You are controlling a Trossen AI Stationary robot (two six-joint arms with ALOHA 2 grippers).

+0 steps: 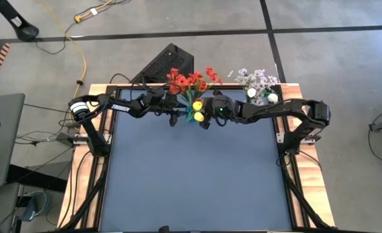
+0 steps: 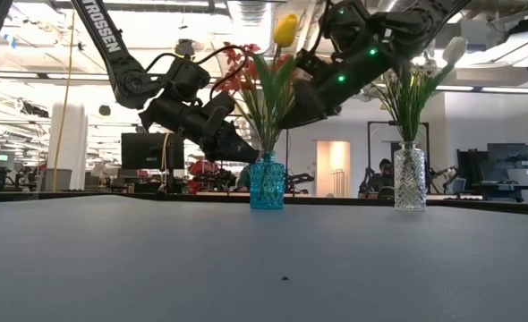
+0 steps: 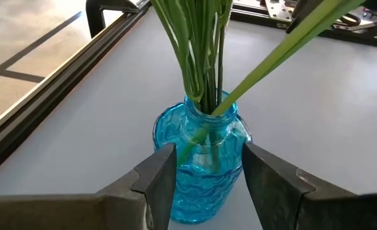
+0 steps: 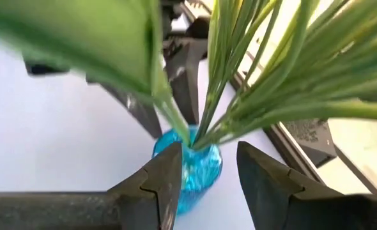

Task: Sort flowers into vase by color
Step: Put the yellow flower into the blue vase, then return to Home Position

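The left gripper (image 3: 204, 176) has its fingers (image 3: 156, 182) set either side of the blue vase (image 3: 198, 166), close against the glass; whether they press it or merely bracket it cannot be told. From above, this gripper (image 1: 173, 115) sits at about 12 o'clock on the worktop (image 1: 191, 181), just at 9 o'clock of the vase, its arm running out toward the 9 o'clock edge.

The right gripper (image 4: 204, 176) hangs over the same vase (image 4: 192, 169) with its fingers (image 4: 166, 176) parted and nothing between them; green stems and leaves (image 4: 239, 83) rise past them, one broad leaf crossing close to the camera. In the high view it (image 1: 207, 116) lies just at 3 o'clock of the vase, the arm reaching back to the 3 o'clock edge.

The vase (image 2: 267, 182) stands upright at the far edge of the worktop, holding red flowers (image 1: 188, 81) and yellow tulips (image 1: 197, 110); one yellow tulip (image 2: 285, 29) stands tall above the rest. At its 3 o'clock, well apart, a clear vase (image 2: 409, 179) stands upright with white tulips (image 1: 261, 96) and lilac sprays (image 1: 256, 79). In the room behind, a person (image 2: 385, 174) sits at a desk.
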